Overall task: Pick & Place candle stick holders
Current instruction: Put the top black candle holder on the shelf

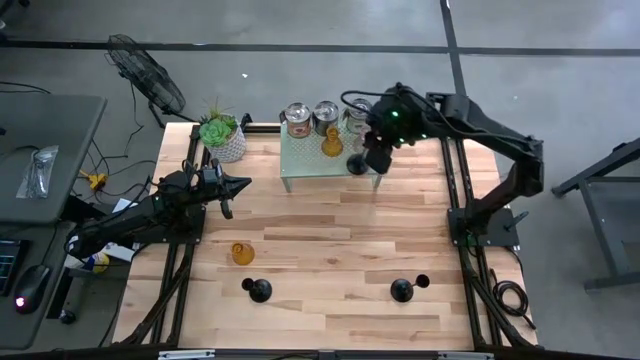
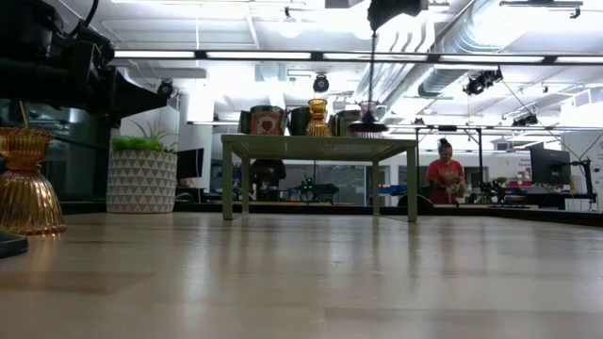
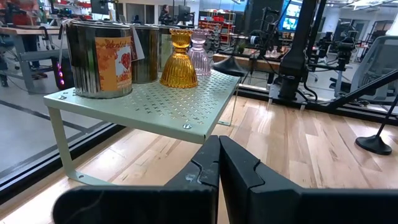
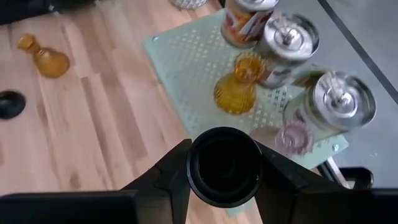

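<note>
The black stemmed candle stick holder with a round base (image 4: 224, 166) was held by the right gripper (image 1: 378, 150), whose jaws pinched its top cup, and it hung over the right edge of the pale green perforated metal shelf (image 1: 305, 165) in the upper middle of the high view. On this shelf stood an amber ribbed glass holder (image 1: 332, 143), a pale pink glass holder (image 4: 293, 138) and three shiny silver cups (image 1: 326, 116). Another amber glass holder (image 1: 242, 253) and two more black stemmed holders (image 1: 258, 290) waited lower in the frame on the wooden table (image 1: 330, 250). The black holder seemed stiff and bottom-heavy, so a grip on the top cup looked right; the glass ones seemed fragile and slippery. The left gripper (image 1: 238, 185) rested at centre left, its jaws pressed together.
</note>
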